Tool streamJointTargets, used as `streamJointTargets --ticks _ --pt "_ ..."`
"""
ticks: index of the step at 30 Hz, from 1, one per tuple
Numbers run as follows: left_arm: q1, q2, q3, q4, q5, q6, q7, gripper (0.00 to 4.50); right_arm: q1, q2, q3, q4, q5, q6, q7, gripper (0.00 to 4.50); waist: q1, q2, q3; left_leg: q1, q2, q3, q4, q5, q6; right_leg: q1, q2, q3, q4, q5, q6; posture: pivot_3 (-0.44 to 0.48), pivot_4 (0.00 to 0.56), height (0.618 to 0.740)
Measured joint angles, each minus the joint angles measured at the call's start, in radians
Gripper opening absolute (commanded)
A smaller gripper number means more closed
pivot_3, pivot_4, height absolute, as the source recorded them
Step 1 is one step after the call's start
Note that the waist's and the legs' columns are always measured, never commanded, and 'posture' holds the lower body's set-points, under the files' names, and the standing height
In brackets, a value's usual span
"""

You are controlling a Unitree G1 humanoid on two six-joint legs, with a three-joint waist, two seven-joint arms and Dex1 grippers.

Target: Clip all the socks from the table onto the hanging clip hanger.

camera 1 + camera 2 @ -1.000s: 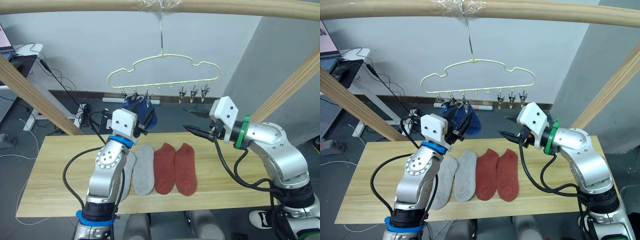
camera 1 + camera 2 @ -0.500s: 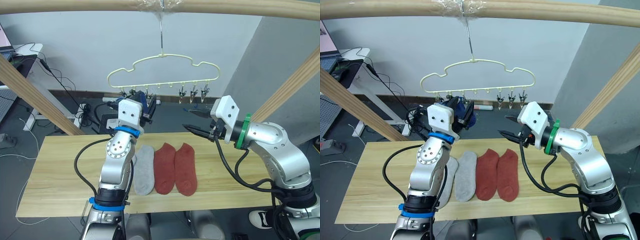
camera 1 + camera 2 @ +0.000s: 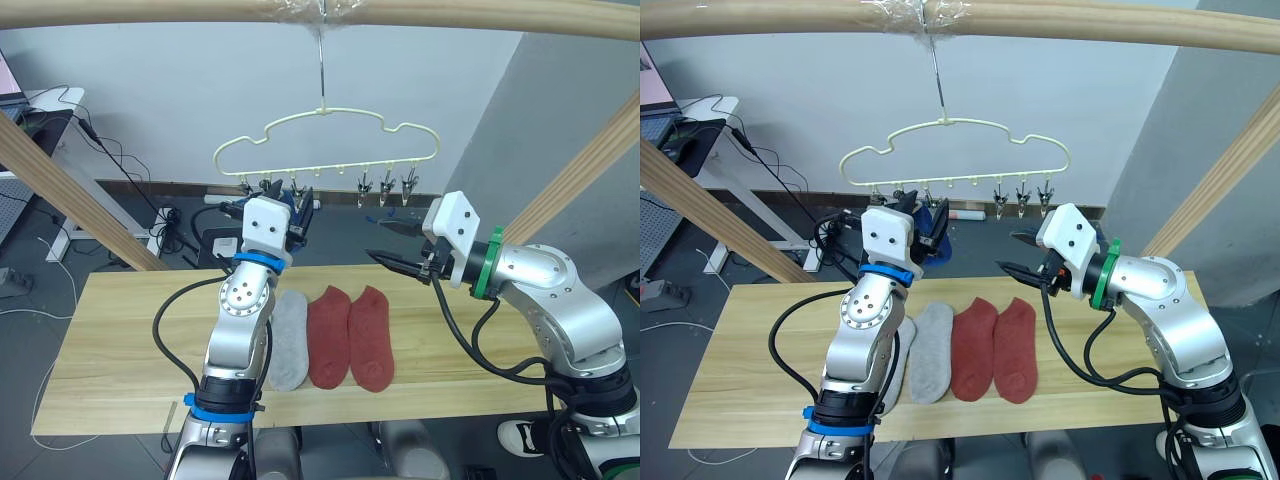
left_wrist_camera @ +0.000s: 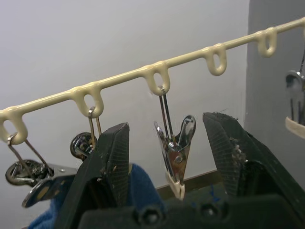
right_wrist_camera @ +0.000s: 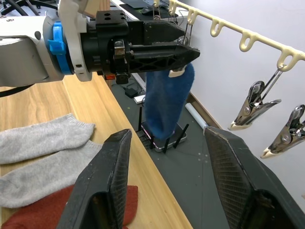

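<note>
The pale yellow clip hanger (image 3: 325,135) hangs by its hook from the wooden rail. My left gripper (image 4: 167,125) is raised to its left clips and open, with one metal clip (image 4: 175,152) between the fingers, touching neither. A blue sock (image 5: 164,105) hangs straight down just under those fingertips; I cannot tell which clip holds it. On the table (image 3: 120,340) lie a light grey sock (image 3: 288,340) and two rust red socks (image 3: 329,335) (image 3: 371,335). A second grey sock (image 5: 43,138) lies mostly behind my left arm. My right gripper (image 3: 1012,252) is open and empty, above the table's far edge, right of the socks.
Three bare clips (image 3: 385,185) hang on the hanger's right half. The thick wooden rail (image 3: 450,15) runs overhead, with slanted wooden posts at left (image 3: 60,180) and right (image 3: 590,165). A black device (image 5: 164,138) and cables lie on the floor beyond the table.
My left gripper has shifted slightly above the blue sock, at the hanger's left clips. The sock hangs as before, now more hidden behind my left gripper. My right arm has stayed put.
</note>
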Motion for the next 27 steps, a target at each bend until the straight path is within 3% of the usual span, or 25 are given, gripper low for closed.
streamJointTargets --ticks 2,25,27 --pt "-0.001 0.000 -0.002 0.000 0.005 0.000 0.001 2.17 0.000 0.000 0.000 0.000 0.007 0.000 -0.001 2.55 0.000 0.000 0.000 0.000 0.000 0.000 0.000 0.000 0.000 0.000 0.000 0.000 0.000 0.000 0.000 -0.173 0.268 0.740" --pt "-0.045 -0.015 -0.016 0.051 0.037 -0.001 0.039 2.17 0.005 0.000 0.000 0.000 0.019 -0.025 0.001 2.55 0.000 0.000 0.000 0.000 0.000 0.000 0.000 0.000 0.000 0.000 0.000 0.000 0.000 0.000 0.000 -0.177 0.267 0.740" --pt "-0.050 -0.015 -0.016 0.053 0.042 -0.002 0.041 1.80 0.005 0.001 0.000 0.000 0.020 -0.027 0.002 2.55 0.000 0.000 0.000 0.000 0.000 0.000 0.000 0.000 0.000 0.000 0.000 0.000 0.000 0.000 0.000 -0.177 0.267 0.740"
